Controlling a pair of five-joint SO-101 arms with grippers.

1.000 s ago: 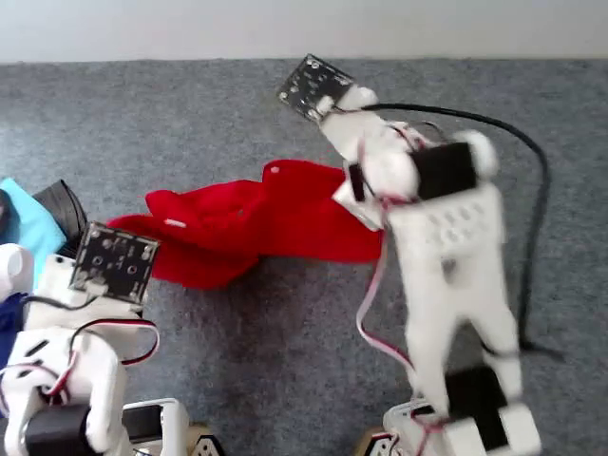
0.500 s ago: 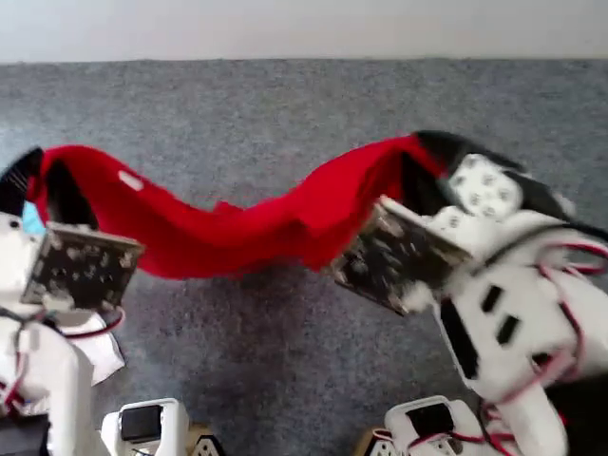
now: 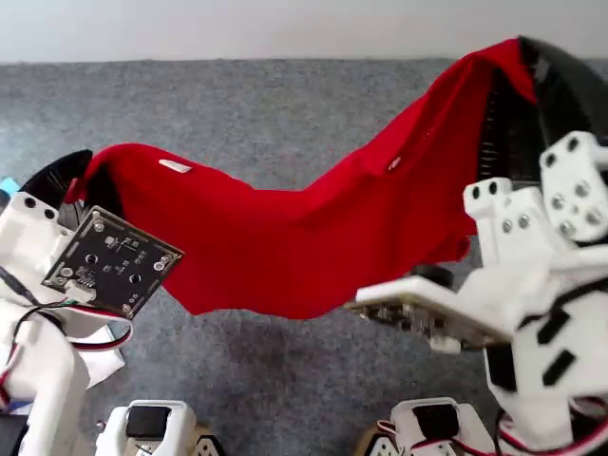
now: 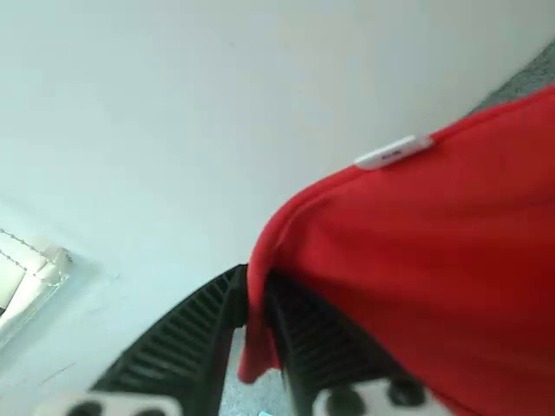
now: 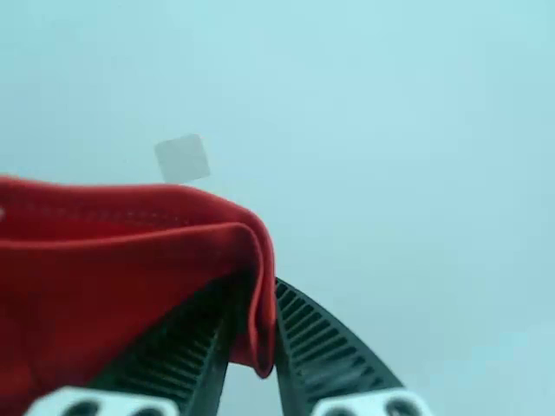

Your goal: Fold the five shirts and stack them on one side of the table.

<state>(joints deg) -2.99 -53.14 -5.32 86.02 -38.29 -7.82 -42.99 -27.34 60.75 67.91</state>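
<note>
A red shirt (image 3: 304,237) hangs stretched in the air between both arms, above the grey table (image 3: 237,104). My left gripper (image 3: 76,180) is shut on the shirt's left end, with the cloth pinched between its black fingers (image 4: 199,329) and a white label (image 4: 395,152) on the fabric close by. My right gripper (image 3: 522,62) is shut on the other end, held higher at the upper right; red cloth (image 5: 130,277) is folded over and clamped between its fingers (image 5: 321,347). The shirt's middle sags lower than either end.
A sliver of light blue cloth (image 3: 8,186) lies at the table's left edge, behind the left arm. White paper or cloth (image 3: 100,361) lies by the left arm's base. Both arm bases (image 3: 152,427) stand at the front edge. A pale wall runs behind the table.
The red shirt lay crumpled on the table a second ago. Both grippers have since lifted it and pulled apart, the right one rising high to the upper right, so the shirt now hangs spread.
</note>
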